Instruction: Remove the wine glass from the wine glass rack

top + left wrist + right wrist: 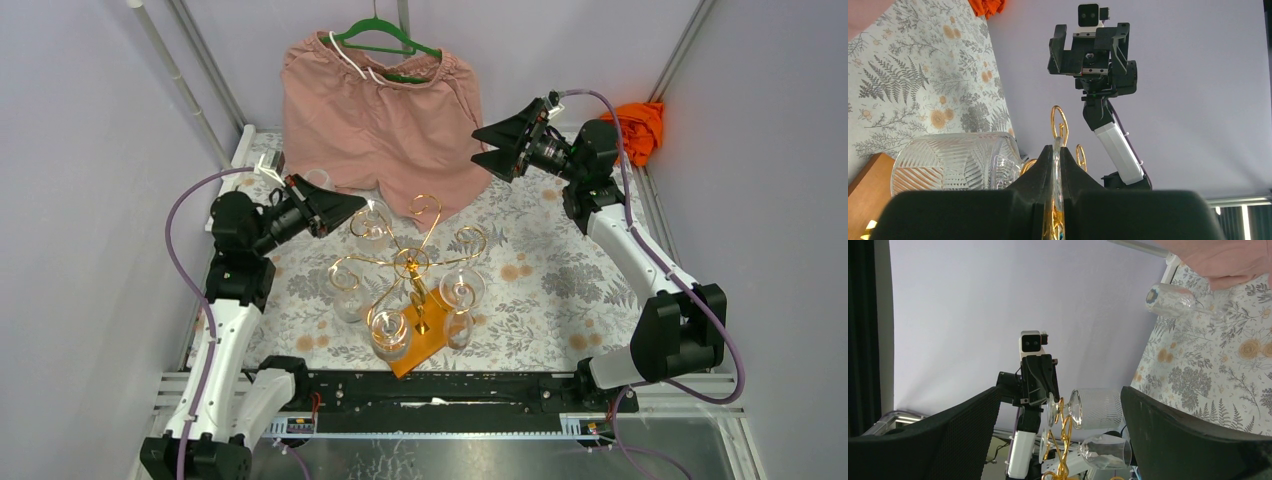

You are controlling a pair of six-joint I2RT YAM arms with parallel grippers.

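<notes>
Plainly, the left pincer (352, 206) is clenched on the thin clear foot of the wine glass (374, 226); in the left wrist view its two dark fingers (1040, 172) press together on that edge-on disc, with a gold scroll (1059, 122) rising just behind them; the cut-pattern bowl of the glass (955, 162) shows beside the fingers, on the side towards the worktop. From above, the glass sits at the far-left side of the wine glass rack (411, 262), just at the tip of the left pincer and close against one of the curled arms; I cannot tell whether its foot is hooked in the arm or already free of it. The rack stands at the middle of the near edge of the floral worktop (560, 270), its post set in an orange-brown wooden base (425, 340); other glasses (388, 330) hang from its nearer arms.

The right pincer (480, 145) is released, its jaws spread wide; it hangs raised over the far-right part of the worktop, well apart from the rack and facing towards it. From its wrist camera the held glass (1095, 408) is seen lying sideways beside the left arm's fingers; a loose glass (1170, 297) lies on the worktop near the pink shorts (380, 110), which hang on a green hanger (385, 38); an orange cloth (640, 125) is at the far-right corner.
</notes>
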